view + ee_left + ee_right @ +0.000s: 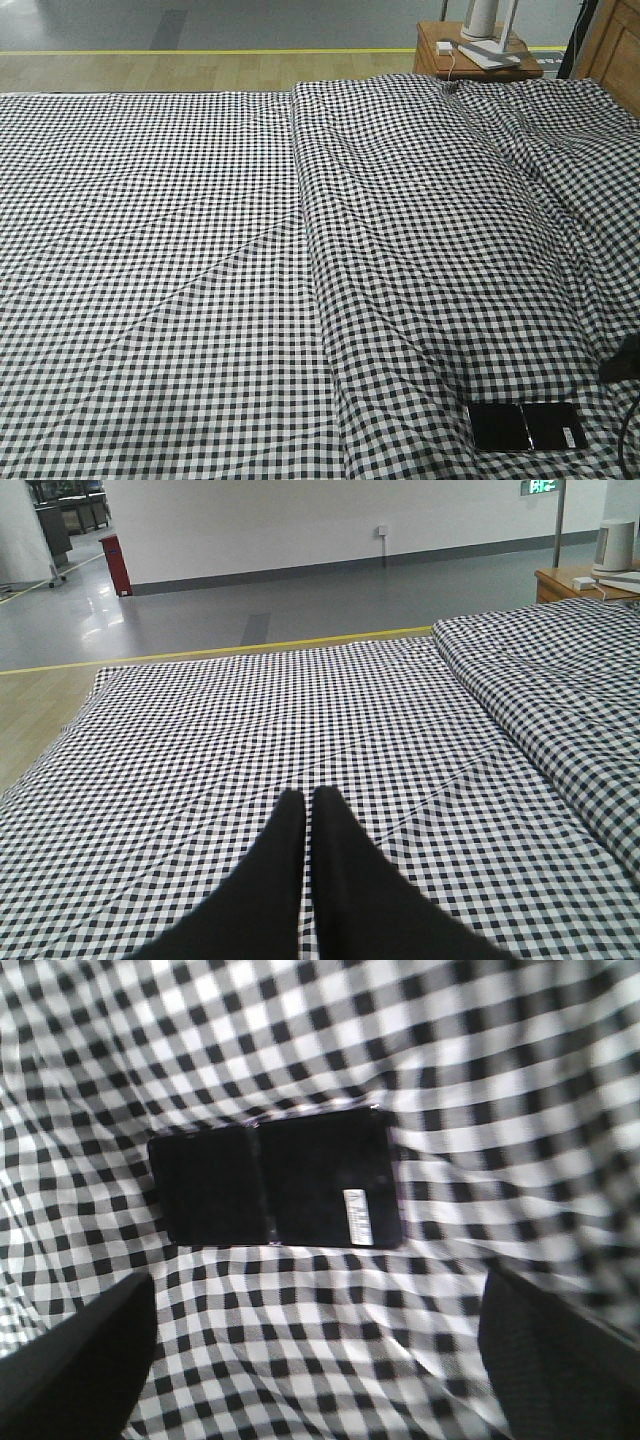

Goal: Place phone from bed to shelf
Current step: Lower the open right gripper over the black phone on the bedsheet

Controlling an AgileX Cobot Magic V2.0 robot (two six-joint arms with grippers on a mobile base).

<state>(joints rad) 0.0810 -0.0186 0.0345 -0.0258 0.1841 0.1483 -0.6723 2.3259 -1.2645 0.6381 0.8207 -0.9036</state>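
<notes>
One phone (272, 1185) lies on the creased bed (200, 250); left tool (307, 796) clenched, right tool (315, 1285) released, grey floor (300, 600) beyond.

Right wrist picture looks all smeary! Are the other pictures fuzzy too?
Right wrist view: yes, blurry; checks on the bed smear and the sticker on the phone is unreadable. Front view: sharp checks, faint shine on the phone. Left wrist view: crisp checks, glare on the grey floor, and the left gripper is just a dark shape.
</notes>
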